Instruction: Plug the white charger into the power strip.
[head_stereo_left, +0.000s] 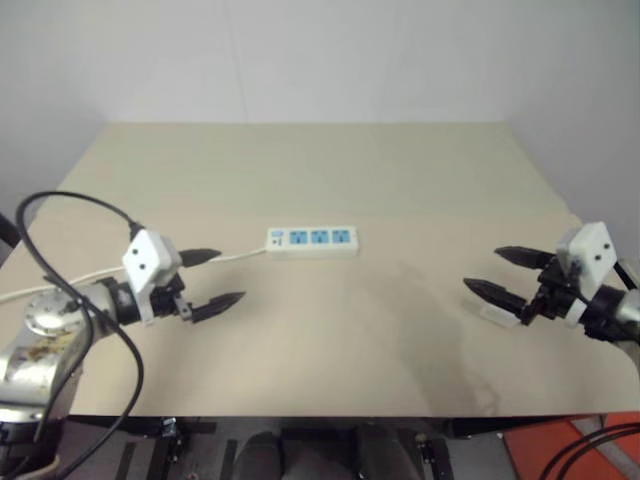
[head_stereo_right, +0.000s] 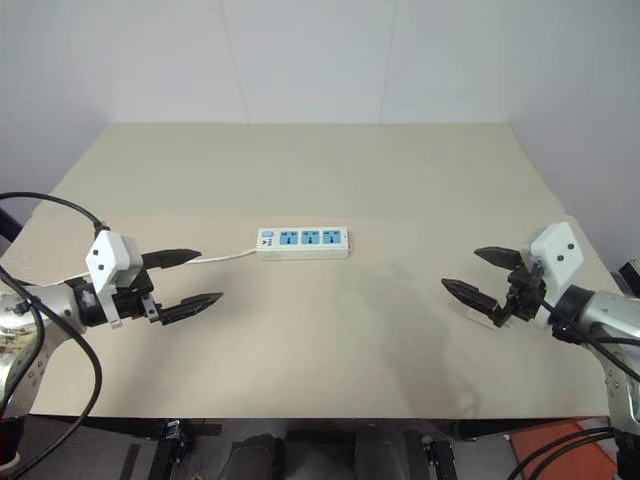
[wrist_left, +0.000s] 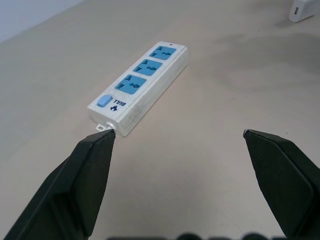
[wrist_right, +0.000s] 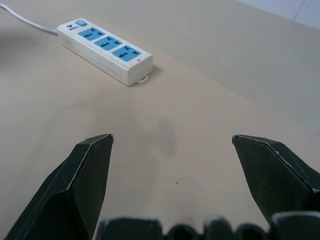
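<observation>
Reaching for the white charger (head_stereo_right: 478, 317) comes first, we judge: it lies flat on the table (head_stereo_right: 320, 170) at about four o'clock from the power strip (head_stereo_right: 303, 242), right beneath our right gripper (head_stereo_right: 486, 276). To do this well we should lower that gripper squarely over the small body, close on its sides and keep the prongs free, though we cannot tell which way they face. Both arms reach over the table from the sides, angled inward and slightly down. Our right gripper's fingers stand wide apart and empty; our left gripper (head_stereo_right: 187, 279), at eight o'clock from the strip, is likewise spread, holding nothing.
</observation>
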